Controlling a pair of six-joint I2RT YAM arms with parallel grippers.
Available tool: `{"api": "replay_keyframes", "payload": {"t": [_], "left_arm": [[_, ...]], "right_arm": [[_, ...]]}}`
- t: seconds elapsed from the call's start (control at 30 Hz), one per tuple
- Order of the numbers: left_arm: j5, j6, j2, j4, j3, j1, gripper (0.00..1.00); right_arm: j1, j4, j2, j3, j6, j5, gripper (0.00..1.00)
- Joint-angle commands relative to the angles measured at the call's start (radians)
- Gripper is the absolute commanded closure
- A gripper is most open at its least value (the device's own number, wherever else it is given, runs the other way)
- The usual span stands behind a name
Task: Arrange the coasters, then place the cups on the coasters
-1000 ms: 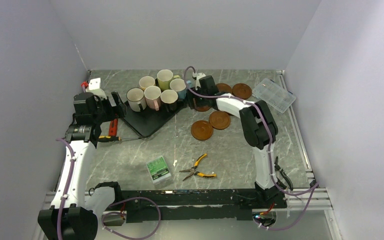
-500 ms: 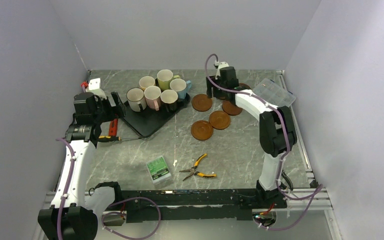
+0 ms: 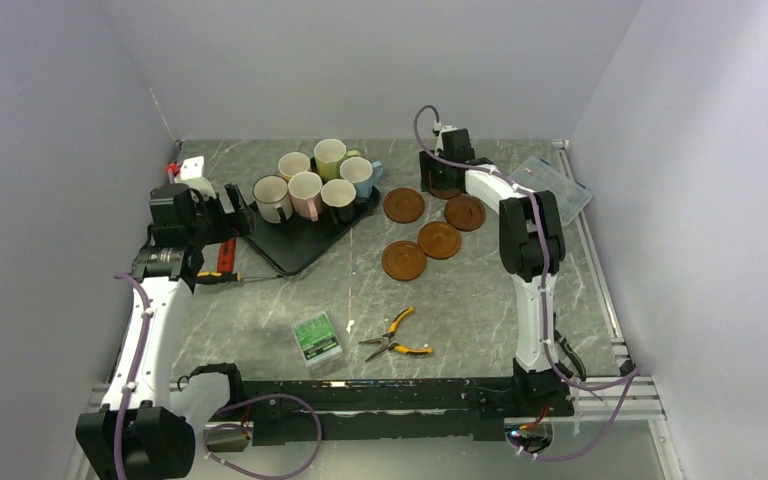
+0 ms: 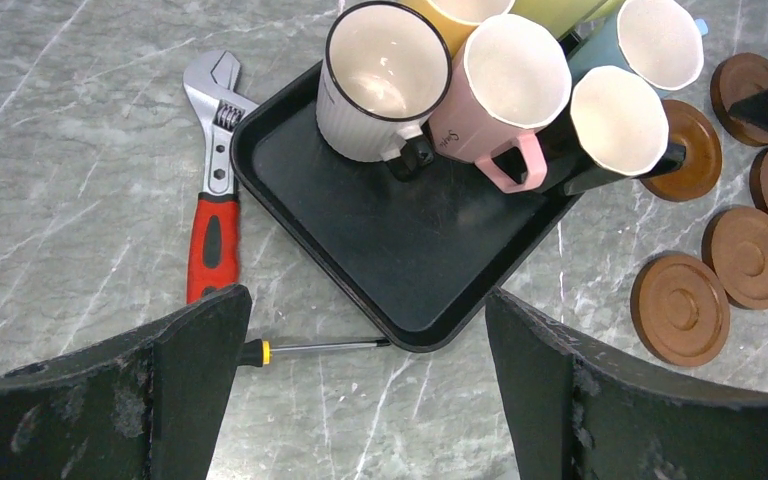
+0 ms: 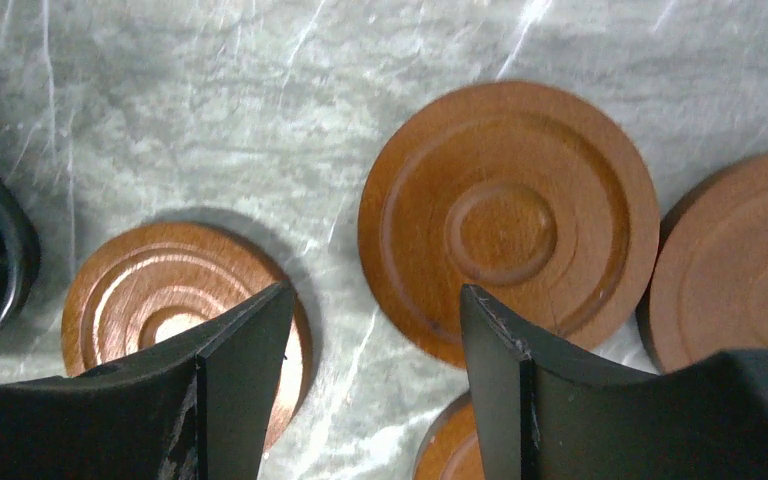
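Coasters (image 3: 439, 239) lie loosely grouped on the marble-patterned table (image 3: 260, 310) just right of the black tray (image 3: 295, 245) as the right gripper (image 5: 375, 300) hangs low over them, jaws apart and holding nothing. In the right wrist view, one disc (image 5: 508, 222) lies flat on the table just beyond the open jaws. Another (image 5: 160, 300) sits partly under the finger (image 5: 230, 380) nearer the tray, close to the tray's rim. Two more edge into that view, one on the side away from the tray and one from below. Six discs can be counted across the views.

The cups (image 3: 315, 180), all six, stand upright and bunched at the far end of the tray, none on a coaster. The left gripper (image 4: 368, 300) hovers over the tray's near-left edge, jaws spread wide and empty. A red-handled wrench (image 4: 210, 230) lies on the table just left of the tray.

The job appears to be at its first stage, setting out the coasters, with no cup lifted off the tray. The next move likely calls for the right gripper to drop onto one disc's rim and close on that thin edge. It would then carry the disc to a spot of its own right of the tray, leaving room between discs for a mug and its handle. A flat disc offers little to pinch, so a slip is the risk.
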Motion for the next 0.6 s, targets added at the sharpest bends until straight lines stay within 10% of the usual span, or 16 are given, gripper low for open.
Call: {"api": "replay_keyframes", "payload": {"t": [0.0, 0.57], "left_arm": [[0.036, 0.007, 0.005, 0.013, 0.014, 0.001, 0.06], [0.052, 0.005, 0.012, 0.015, 0.014, 0.001, 0.06]], "right_arm": [[-0.017, -0.037, 0.054, 0.127, -0.024, -0.025, 0.34], [-0.025, -0.049, 0.062, 0.044, 0.023, -0.096, 0.38]]}}
